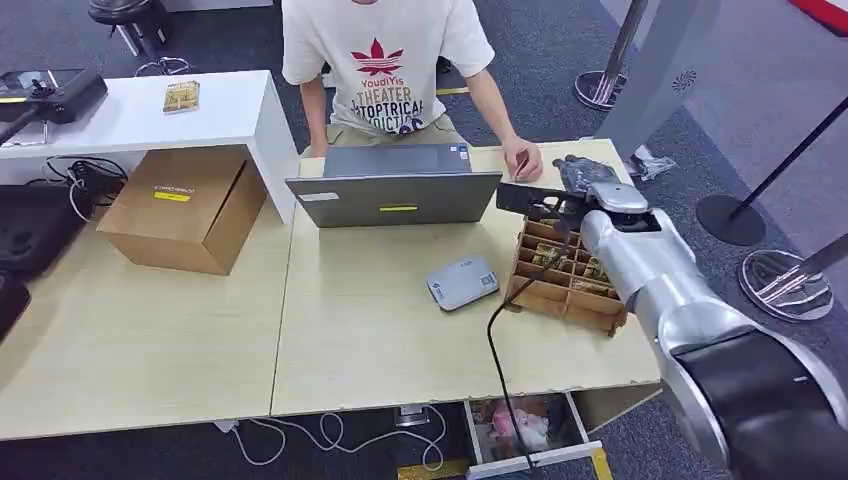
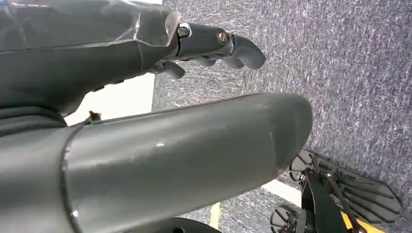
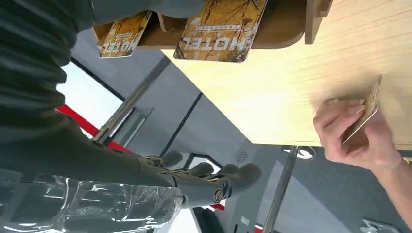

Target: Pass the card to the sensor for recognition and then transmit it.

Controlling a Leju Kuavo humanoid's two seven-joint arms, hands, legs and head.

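Observation:
A person's hand (image 1: 522,160) holds a yellow card (image 3: 370,108) on edge against the table, just beyond the wooden card holder (image 1: 563,275). More "MOTEL" cards (image 3: 221,24) stand in the holder's slots. The grey sensor (image 1: 461,282) lies flat on the table left of the holder. My right hand (image 1: 585,176) hovers over the holder's far side, close to the person's hand; its fingers (image 3: 209,177) are apart with nothing in them. My left hand (image 2: 214,46) hangs over grey carpet, its fingers loosely extended and holding nothing.
A grey laptop (image 1: 395,186) stands at the table's (image 1: 380,350) back, with the person seated behind it. A cardboard box (image 1: 185,205) and a white shelf (image 1: 150,110) sit at the left. A black cable (image 1: 497,350) runs from my right arm. An open drawer (image 1: 525,425) shows below the table's front edge.

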